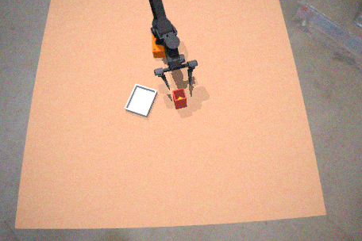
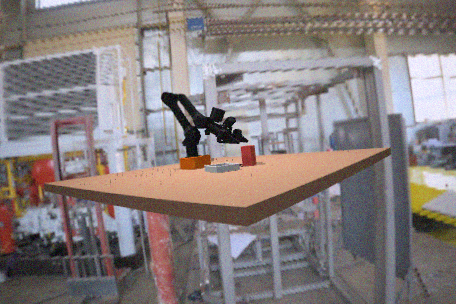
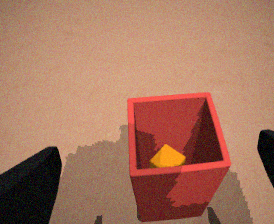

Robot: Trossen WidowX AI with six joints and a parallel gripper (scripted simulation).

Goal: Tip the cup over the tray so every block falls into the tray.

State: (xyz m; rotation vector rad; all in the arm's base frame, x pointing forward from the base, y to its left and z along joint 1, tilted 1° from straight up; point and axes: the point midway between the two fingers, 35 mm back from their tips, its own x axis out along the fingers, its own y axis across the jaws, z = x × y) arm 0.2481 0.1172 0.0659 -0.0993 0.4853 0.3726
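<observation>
Cup [image 1: 181,104] [image 2: 248,156] [image 3: 180,192], red and square-sided, open at the top: standing upright on the tabletop [image 1: 159,168] [image 2: 200,192] [image 3: 63,65], just above the middle of the top frame. Right of centre in the exterior frame, too, and low and a touch right in the wrist frame, with the rim in full view. And look inside! Down in there, a yellow-orange block [image 1: 180,97] [image 3: 168,156], with one pointed corner up and the lower part hidden by the near wall. Can't tell from here how many more beneath it.

Now over to the gripper [image 1: 180,93] [image 2: 245,140] [image 3: 159,142]: fingers released, spread wide, with nothing between them. Reaching down from the upper middle of the top frame, one finger toward each side of the cup, both apart from it. Seen from the exterior, poised above and slightly left of the cup, tilted downward. In the wrist frame, black fingers at the lower left and the right edge, with bare tabletop showing on both sides of the cup.

Left of the cup in the top frame, near but not touching: the shallow tray [image 1: 131,97] [image 2: 222,168], white inside with a grey-edged rim, turned at a slant. No blocks visible inside it from above. Farther up, beneath the black arm [image 1: 157,7] [image 2: 189,114], an orange base [image 1: 159,54] [image 2: 186,164], partly covered from above. Dark shadows spilling around the cup, reaching right in the top frame.
</observation>
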